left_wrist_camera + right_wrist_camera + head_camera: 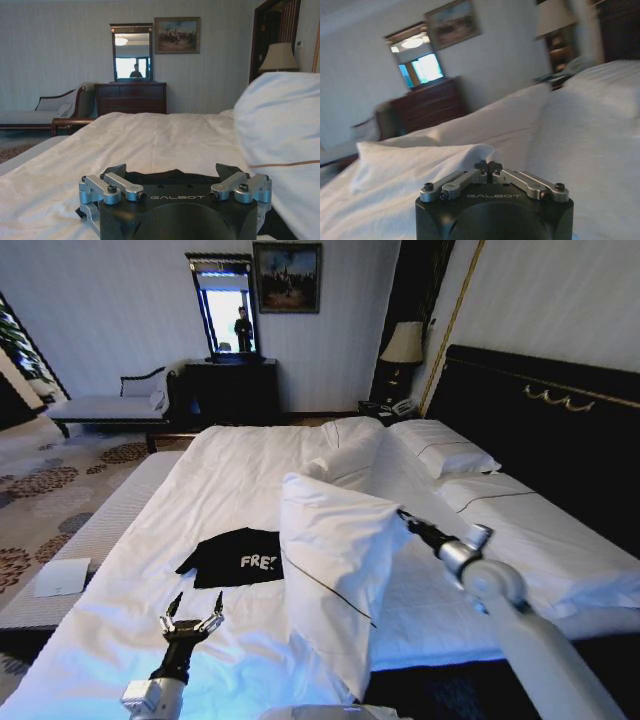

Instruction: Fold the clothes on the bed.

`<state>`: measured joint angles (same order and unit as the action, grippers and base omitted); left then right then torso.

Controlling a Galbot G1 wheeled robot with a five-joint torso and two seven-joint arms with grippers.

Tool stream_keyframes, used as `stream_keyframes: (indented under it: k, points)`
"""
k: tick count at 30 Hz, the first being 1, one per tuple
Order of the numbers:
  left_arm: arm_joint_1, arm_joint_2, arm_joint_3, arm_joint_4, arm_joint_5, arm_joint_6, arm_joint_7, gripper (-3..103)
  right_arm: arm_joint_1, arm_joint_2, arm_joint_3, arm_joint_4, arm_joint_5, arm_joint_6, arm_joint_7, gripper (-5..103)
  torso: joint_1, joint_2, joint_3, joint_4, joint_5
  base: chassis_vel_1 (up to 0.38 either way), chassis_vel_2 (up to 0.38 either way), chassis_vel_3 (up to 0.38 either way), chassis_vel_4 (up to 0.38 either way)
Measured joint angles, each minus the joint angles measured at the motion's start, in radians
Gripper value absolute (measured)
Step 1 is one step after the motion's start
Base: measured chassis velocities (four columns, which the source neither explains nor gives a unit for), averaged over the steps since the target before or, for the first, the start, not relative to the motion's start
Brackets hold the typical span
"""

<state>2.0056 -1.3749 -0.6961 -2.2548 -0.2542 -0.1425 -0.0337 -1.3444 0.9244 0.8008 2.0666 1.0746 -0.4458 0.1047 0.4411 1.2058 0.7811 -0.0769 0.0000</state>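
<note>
R gripper (488,166) fingers pinch duvet edge, lifting it off black T-shirt (235,558); L gripper (193,623) fingers spread, near T-shirt hem, likely ready to grasp.

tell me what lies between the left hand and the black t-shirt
Only bare white sheet lies between the open left hand and the black T-shirt, seen in the head view.

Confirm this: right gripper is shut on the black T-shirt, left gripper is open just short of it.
Wrong on one point. The right gripper is shut on a white duvet, not the black T-shirt, as the right wrist view shows. The left gripper is indeed open just short of it.
</note>
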Motion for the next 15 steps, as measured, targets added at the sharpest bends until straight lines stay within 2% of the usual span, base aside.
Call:
stream_keyframes:
  k: [2,4,7,9,10,14,15]
  points:
    - [-0.002,0.005,-0.006,0.002,-0.01,-0.001,0.0,100,-0.065,0.023,0.075,0.038,-0.012,-0.011,0.017,0,0.0,0.0,0.0,0.0,0.0004,0.0,0.0,0.0,0.0]
    - [-0.004,0.014,-0.014,0.006,-0.028,-0.003,0.001,100,-0.184,0.077,0.18,0.089,-0.042,-0.019,0.028,0,0.0,0.0,0.0,-0.0002,0.0,0.0,0.0,0.0,0.0]
    - [-0.006,0.023,-0.022,0.01,-0.039,-0.003,0.004,100,-0.249,0.119,0.237,0.109,-0.07,-0.02,0.028,0,0.0,0.0,0.0,-0.0004,0.0003,0.0,0.0,0.0,0.0]
    - [-0.011,0.036,-0.036,0.02,-0.057,-0.004,0.008,100,-0.339,0.217,0.339,0.121,-0.119,-0.008,0.025,0,0.0,0.0,0.0,-0.0003,0.0001,0.0,0.0,0.0,0.0]
    - [-0.011,0.036,-0.036,0.02,-0.057,-0.004,0.008,100,-0.339,0.217,0.339,0.121,-0.119,-0.008,0.025,0,0.0,0.0,0.0,-0.0003,0.0001,0.0,0.0,0.0,0.0]
    - [-0.017,0.042,-0.033,0.028,-0.074,-0.005,0.008,100,-0.392,0.36,0.471,0.076,-0.18,0.03,0.022,0,0.0,0.0,0.0,-0.0003,-0.0001,0.0,0.0,0.0,0.0]
    - [-0.017,0.042,-0.033,0.028,-0.074,-0.005,0.008,100,-0.392,0.36,0.471,0.076,-0.18,0.03,0.022,0,0.0,0.0,0.0,-0.0003,-0.0001,0.0,0.0,0.0,0.0]
